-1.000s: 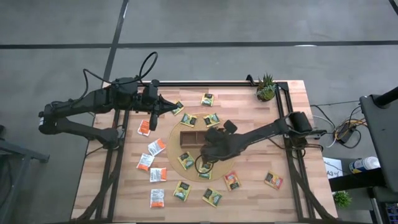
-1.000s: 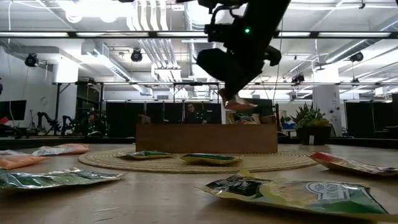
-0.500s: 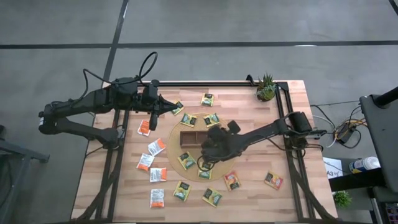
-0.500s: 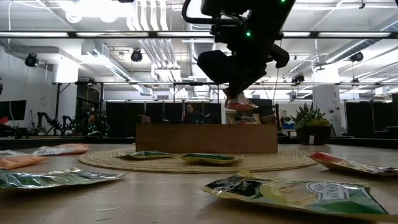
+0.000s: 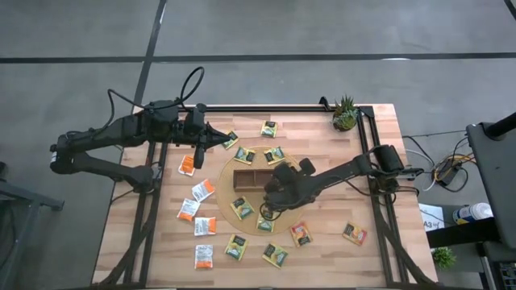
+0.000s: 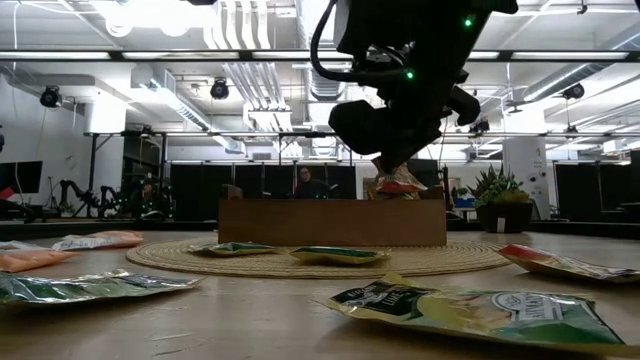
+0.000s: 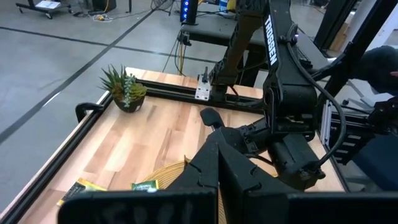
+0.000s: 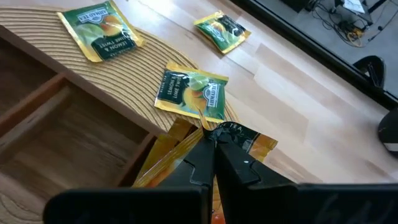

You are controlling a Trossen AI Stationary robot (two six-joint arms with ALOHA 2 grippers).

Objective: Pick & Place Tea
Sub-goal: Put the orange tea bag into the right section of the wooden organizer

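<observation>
The right end effector [image 8: 214, 144] is clamped on a tea sachet [image 8: 239, 140], hanging over the wooden tray [image 8: 56, 124] just below it. Two tray compartments look empty, the right one holds sachets; about sixteen sachets lie scattered across the tabletop [image 5: 322, 242]. The left end effector [image 5: 228, 143], pinched shut and empty, waits apart.

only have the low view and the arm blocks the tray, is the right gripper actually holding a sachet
observer: yes, the right wrist view shows the right gripper shut on a yellow sachet with a dark label.
operator: is it over the tray yet
observer: yes, it hangs over the tray's right compartment.
operator: anything in the tray
observer: yes, sachets in the right compartment; the others that the wrist view shows are empty.
</observation>
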